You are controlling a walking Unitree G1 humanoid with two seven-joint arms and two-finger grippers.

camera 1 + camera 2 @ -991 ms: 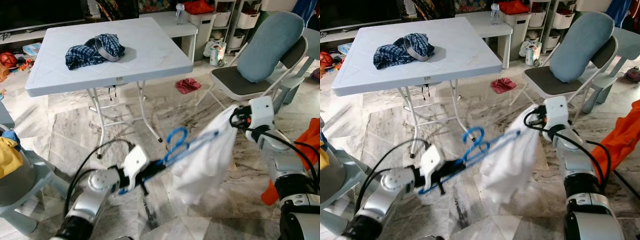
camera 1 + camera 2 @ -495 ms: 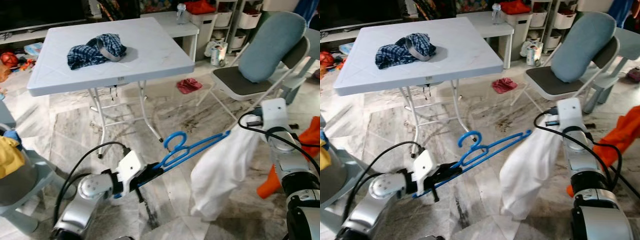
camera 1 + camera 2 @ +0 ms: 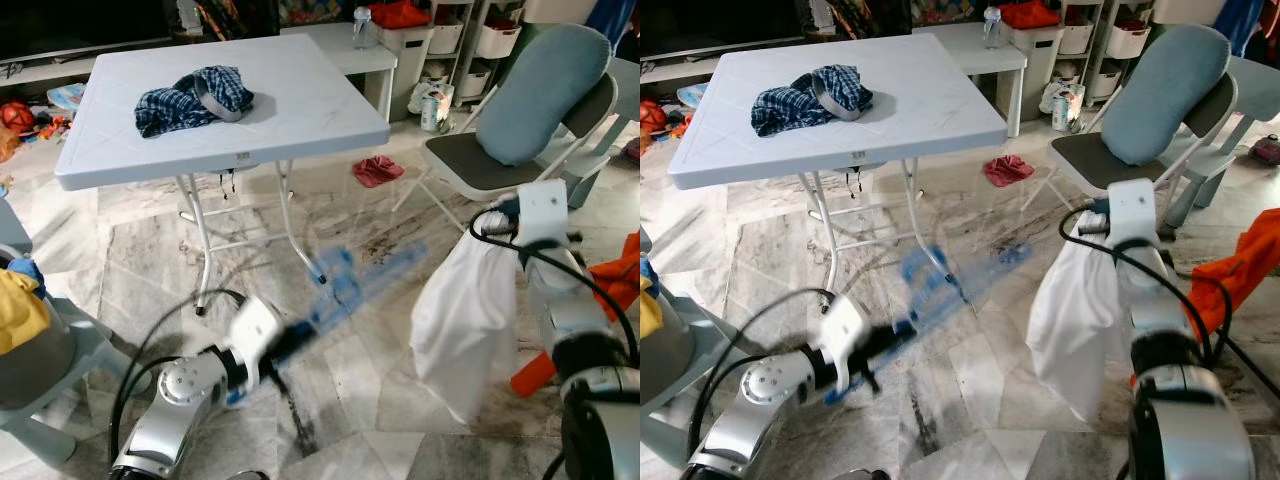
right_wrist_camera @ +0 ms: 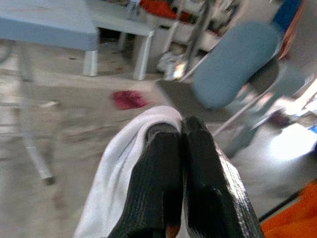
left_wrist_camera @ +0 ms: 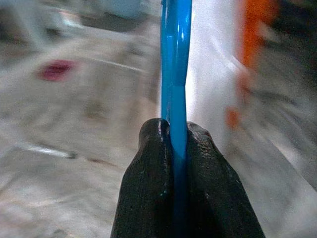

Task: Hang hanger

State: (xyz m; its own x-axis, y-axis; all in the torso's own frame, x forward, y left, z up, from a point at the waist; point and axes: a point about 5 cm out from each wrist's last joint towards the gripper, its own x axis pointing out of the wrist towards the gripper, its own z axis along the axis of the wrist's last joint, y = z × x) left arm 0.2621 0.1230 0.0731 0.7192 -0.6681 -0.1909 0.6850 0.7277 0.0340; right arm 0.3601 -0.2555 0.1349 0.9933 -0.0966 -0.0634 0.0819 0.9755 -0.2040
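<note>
**Hanger low at centre, garment to its right**

The folding table stood at upper left, a crumpled shirt on it. The chair sat upper right. The hanger stretched across the lower centre from the left gripper; the garment hung lower right under the right gripper.

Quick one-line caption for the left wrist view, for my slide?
Left gripper clamped on the blue plastic hanger, with the hanging white cloth garment blurred beyond.
</note>
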